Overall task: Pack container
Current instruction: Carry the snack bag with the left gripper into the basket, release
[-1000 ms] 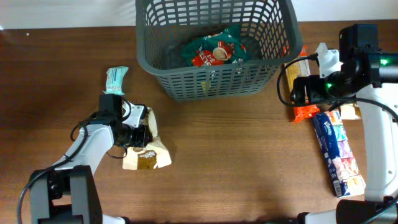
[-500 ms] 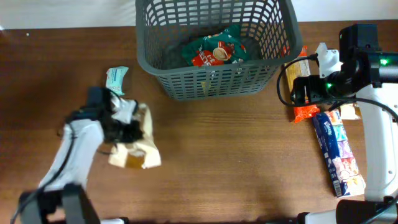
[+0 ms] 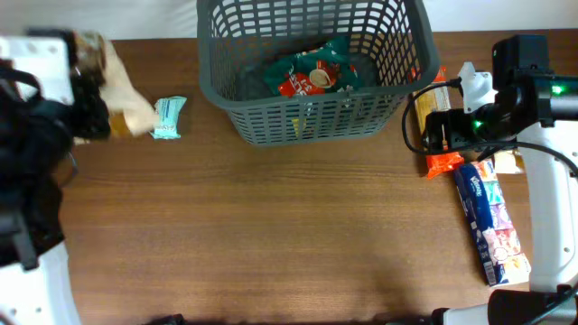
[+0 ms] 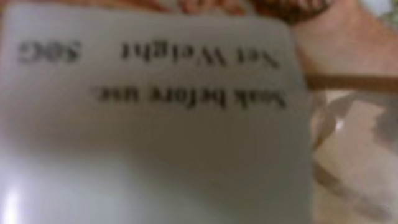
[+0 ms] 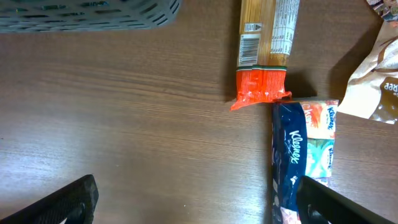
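Left gripper [image 3: 88, 113] pinching a beige packet [image 3: 122, 101] at far left, its label fills the wrist view | right gripper [image 5: 196, 186] spread wide over the table [image 5: 124, 124], near the pasta pack [image 5: 264, 37] and tissues [image 5: 289, 155] | basket [image 3: 312, 122] far centre, green packet [image 3: 312, 70] inside | teal bar [image 3: 169, 117] just left of it

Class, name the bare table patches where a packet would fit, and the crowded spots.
Free: the broad table stretch in front of the basket, from the teal packet to the tissues. Crowded: right edge, pasta and tissues close together.
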You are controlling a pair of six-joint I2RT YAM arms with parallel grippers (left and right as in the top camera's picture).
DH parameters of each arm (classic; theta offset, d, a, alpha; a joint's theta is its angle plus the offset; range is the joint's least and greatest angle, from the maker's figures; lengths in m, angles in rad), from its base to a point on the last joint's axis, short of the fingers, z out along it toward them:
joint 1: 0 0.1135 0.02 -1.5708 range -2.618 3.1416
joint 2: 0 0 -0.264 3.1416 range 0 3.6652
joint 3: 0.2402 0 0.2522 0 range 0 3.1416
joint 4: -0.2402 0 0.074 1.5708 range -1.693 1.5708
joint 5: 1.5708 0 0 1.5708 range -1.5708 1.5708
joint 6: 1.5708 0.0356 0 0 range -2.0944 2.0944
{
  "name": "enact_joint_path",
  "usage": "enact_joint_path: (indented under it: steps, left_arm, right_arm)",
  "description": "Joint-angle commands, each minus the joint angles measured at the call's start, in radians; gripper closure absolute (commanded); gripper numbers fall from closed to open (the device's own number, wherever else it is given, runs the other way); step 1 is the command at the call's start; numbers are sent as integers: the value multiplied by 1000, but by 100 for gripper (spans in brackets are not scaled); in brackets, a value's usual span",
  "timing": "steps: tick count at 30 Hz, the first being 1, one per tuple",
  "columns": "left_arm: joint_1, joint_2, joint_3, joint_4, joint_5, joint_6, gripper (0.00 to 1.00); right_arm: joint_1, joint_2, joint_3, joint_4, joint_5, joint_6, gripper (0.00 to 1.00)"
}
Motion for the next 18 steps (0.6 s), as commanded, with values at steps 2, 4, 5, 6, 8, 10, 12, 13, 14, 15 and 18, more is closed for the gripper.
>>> enact_joint_path:
  steps: [2, 4, 5, 6, 8, 10, 12, 13, 14, 15, 18]
  left_arm:
    - [0, 27, 42, 145, 267, 4, 98]
    - [-14, 63, 42, 227, 315, -37, 98]
    - [-25, 82, 42, 250, 325, -52, 98]
    - [-43, 110, 42, 277, 333, -68, 98]
    - [-89, 174, 42, 329, 358, -89, 98]
    - [-143, 242, 42, 382, 386, -93, 98]
    - [-208, 315, 42, 431, 391, -93, 98]
    - [-237, 349, 42, 452, 391, -93, 98]
    - [-267, 386, 42, 471, 391, -93, 98]
    - [-290, 414, 43, 483, 391, -92, 98]
    - [-353, 498, 44, 513, 390, -92, 98]
  right_arm:
    - [-6, 0, 15, 3, -25, 11, 1]
    - [-6, 0, 15, 3, -25, 11, 1]
    - [-6, 0, 15, 3, -25, 11, 1]
    - [-6, 0, 15, 3, -25, 11, 1]
    - [-6, 0, 15, 3, -29, 11, 1]
    - [-6, 0, 15, 3, -41, 11, 1]
    - [-6, 0, 15, 3, -48, 11, 1]
    - [-6, 0, 15, 3, -47, 11, 1]
    - [-6, 0, 15, 2, -47, 11, 1]
    - [-6, 0, 15, 2, -47, 11, 1]
    - [-6, 0, 15, 2, -48, 11, 1]
